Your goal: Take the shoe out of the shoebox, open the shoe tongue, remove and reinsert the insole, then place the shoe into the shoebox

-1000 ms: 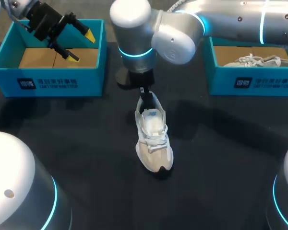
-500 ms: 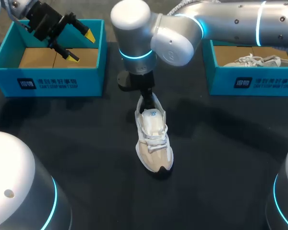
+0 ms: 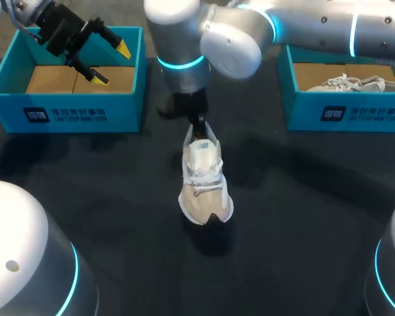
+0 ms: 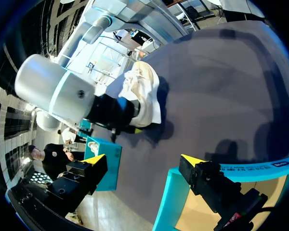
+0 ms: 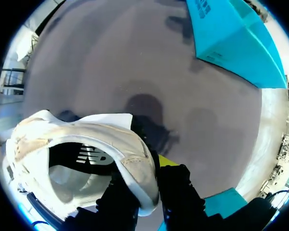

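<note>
Clamping the heel collar of the shoe [image 5: 43, 139], the right gripper [image 5: 147, 188] shows only one yellow tip. The left gripper [image 3: 112, 64] hangs, fingers spread, over a shoebox [image 3: 66, 102].

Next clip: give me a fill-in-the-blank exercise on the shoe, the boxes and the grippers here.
The right gripper is shut on the ____ of the white and beige lace-up shoe.
The left gripper hangs ____ above the left teal cardboard shoebox.
A second white shoe lies ____ the right teal cardboard shoebox.
Missing words: heel; open; inside.
</note>
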Robot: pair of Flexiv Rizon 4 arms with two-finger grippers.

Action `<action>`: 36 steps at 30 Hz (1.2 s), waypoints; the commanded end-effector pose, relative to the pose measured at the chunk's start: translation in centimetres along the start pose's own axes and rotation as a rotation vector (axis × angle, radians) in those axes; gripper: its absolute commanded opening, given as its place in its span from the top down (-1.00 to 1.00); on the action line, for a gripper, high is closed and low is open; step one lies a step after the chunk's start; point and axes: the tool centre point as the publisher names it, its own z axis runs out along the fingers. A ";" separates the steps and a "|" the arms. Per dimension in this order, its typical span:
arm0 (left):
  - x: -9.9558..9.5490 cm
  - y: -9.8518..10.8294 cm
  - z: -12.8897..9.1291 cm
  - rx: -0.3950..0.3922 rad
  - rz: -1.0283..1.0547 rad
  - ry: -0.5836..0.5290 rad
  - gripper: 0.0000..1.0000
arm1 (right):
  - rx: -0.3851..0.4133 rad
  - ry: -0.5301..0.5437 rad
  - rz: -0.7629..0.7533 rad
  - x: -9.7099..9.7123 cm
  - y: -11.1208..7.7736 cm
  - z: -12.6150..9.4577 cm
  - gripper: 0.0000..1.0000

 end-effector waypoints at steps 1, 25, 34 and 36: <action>0.0 0.1 -0.1 0.002 0.000 0.003 -1.00 | -0.005 -0.015 0.004 0.1 -0.8 -4.4 1.00; 0.0 0.1 -0.1 0.002 0.000 0.003 -1.00 | -0.050 -0.182 -0.082 -1.1 -1.0 -16.5 1.00; 0.0 0.1 -0.1 0.002 0.000 0.003 -1.00 | -0.054 -0.208 -0.094 -1.2 -0.6 -17.8 1.00; 0.0 0.1 -0.1 0.002 0.000 0.003 -1.00 | -0.054 -0.208 -0.094 -1.2 -0.6 -17.8 1.00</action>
